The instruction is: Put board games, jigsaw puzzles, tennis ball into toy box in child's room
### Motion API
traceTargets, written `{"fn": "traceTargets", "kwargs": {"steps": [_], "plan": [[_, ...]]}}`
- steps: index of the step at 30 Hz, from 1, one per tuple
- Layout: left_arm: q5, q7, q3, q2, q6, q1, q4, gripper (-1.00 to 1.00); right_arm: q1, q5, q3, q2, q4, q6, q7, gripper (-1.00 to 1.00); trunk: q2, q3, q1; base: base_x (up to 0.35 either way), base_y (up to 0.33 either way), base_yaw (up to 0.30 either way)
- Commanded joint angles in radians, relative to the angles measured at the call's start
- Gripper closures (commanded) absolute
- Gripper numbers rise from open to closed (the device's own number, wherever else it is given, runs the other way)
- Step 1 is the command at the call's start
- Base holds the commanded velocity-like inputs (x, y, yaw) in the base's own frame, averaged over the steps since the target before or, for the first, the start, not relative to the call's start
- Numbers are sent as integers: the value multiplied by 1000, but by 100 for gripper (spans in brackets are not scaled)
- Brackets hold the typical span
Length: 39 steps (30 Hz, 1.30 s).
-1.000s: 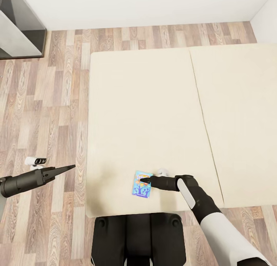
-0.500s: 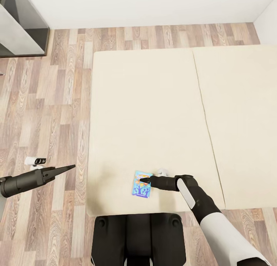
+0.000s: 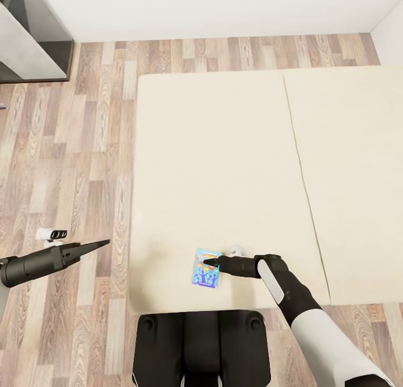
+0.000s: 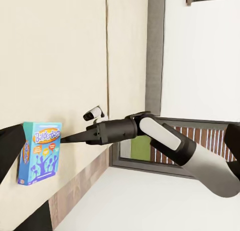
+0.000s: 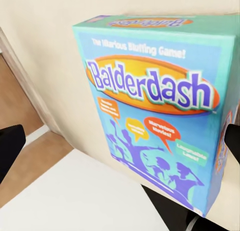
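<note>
Peering at right gripper (image 3: 206,261): tips holding board game (image 3: 206,268); cannot tell how wide jaws stand. Fingers cut off at right wrist view's edges. Box held above bed (image 3: 224,152), in tips, long axis running toward robot. Left gripper (image 3: 98,245) open, empty, over wood floor (image 3: 67,152), well apart from box.
</note>
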Motion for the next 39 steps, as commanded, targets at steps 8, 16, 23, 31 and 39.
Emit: {"fn": "traceTargets", "kwargs": {"steps": [8, 16, 23, 31, 39], "plan": [[-1, -4, 0, 1, 11, 0, 0, -100, 0, 0, 0, 0, -1, 4, 2, -100, -2, -1, 1, 0, 14, 72], [-1, -4, 1, 2, 11, 0, 0, -100, 0, 0, 0, 0, -1, 4, 2, -100, -2, -1, 1, 0, 27, 8], [-1, -4, 0, 2, 11, 0, 0, -100, 0, 0, 0, 0, -1, 4, 2, -100, -2, -1, 1, 0, 46, 1], [-1, -4, 1, 2, 11, 0, 0, -100, 0, 1, 0, 0, -1, 4, 2, -100, -2, -1, 1, 0, 34, 0], [-1, -4, 0, 1, 11, 0, 0, -100, 0, 0, 0, 0, -1, 4, 2, -100, -2, -1, 1, 0, 42, 0]]}}
